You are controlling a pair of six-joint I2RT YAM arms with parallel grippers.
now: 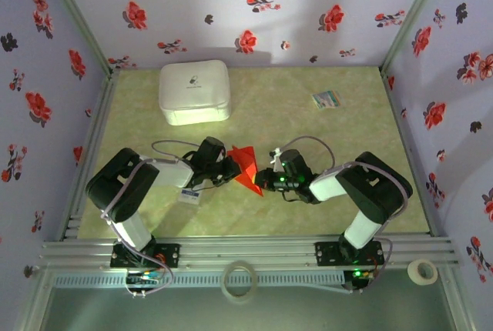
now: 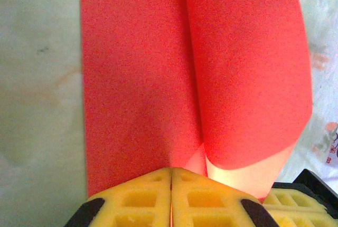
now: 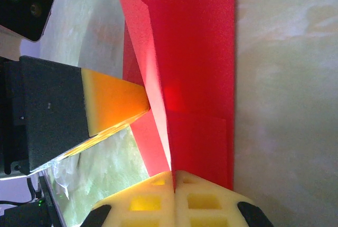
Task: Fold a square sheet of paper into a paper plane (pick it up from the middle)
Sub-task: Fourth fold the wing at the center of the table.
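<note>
Both my left gripper (image 2: 170, 173) and right gripper (image 3: 173, 175) pinch the paper plane (image 1: 246, 165), just nearward of the white box (image 1: 194, 92); folding seems midway; next needs a firm, aligned crease.

I see the left arm (image 1: 131, 185) and the right arm (image 1: 368, 192) built alike: bulky black joints, white link covers, thin grey cables looping above them. Small green lights glow near the right wrist. The yellow foam finger pads (image 2: 142, 198) carry a square grid pattern, with black corners.
</note>
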